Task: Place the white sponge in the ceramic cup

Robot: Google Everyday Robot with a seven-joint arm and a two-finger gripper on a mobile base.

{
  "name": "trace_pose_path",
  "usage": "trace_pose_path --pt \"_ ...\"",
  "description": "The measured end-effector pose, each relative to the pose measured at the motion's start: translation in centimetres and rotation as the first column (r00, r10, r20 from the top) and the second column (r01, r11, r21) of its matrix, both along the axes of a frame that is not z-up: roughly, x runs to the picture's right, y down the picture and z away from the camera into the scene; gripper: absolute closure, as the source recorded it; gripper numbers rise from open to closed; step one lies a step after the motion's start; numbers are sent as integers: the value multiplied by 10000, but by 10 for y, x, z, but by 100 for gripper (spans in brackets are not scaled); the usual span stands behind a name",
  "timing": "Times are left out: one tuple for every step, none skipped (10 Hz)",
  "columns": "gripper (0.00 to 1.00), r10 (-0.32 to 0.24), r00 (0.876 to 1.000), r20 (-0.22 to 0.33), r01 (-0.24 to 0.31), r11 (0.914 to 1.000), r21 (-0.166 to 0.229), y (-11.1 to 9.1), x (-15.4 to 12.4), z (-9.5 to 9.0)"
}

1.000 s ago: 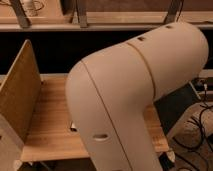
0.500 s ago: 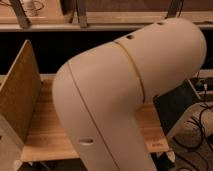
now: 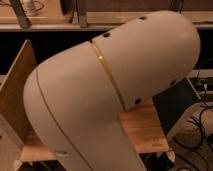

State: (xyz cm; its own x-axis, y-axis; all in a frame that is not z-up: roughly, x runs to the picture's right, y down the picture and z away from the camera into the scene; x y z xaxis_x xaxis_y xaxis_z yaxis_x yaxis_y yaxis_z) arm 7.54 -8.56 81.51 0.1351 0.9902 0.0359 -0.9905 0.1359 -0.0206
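Note:
My own white arm (image 3: 110,95) fills most of the camera view, its elbow joint with a gold seam close to the lens. The gripper is out of view. The white sponge and the ceramic cup are hidden behind the arm or out of view. Only strips of the light wooden table (image 3: 145,130) show below and to the right of the arm.
A tall wooden side panel (image 3: 17,95) stands at the table's left edge. A shelf with metal posts (image 3: 50,22) runs along the back. Dark equipment and cables (image 3: 197,115) lie on the floor at the right.
The arm has swung further left and nearer the lens, covering more of the table than one second ago.

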Motion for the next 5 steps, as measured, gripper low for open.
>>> trace_pose_path --pt "100 -2 10000 -5 2 10000 -2 0 0 0" --pt "100 -8 10000 -14 8 10000 -10 0 0 0" --pt "100 -20 10000 -12 20 10000 -16 1 0 1" --pt "100 -8 10000 -68 7 9999 -154 8 4 3" --pt "100 90 9998 -190 -97 9992 -394 21 12 5"
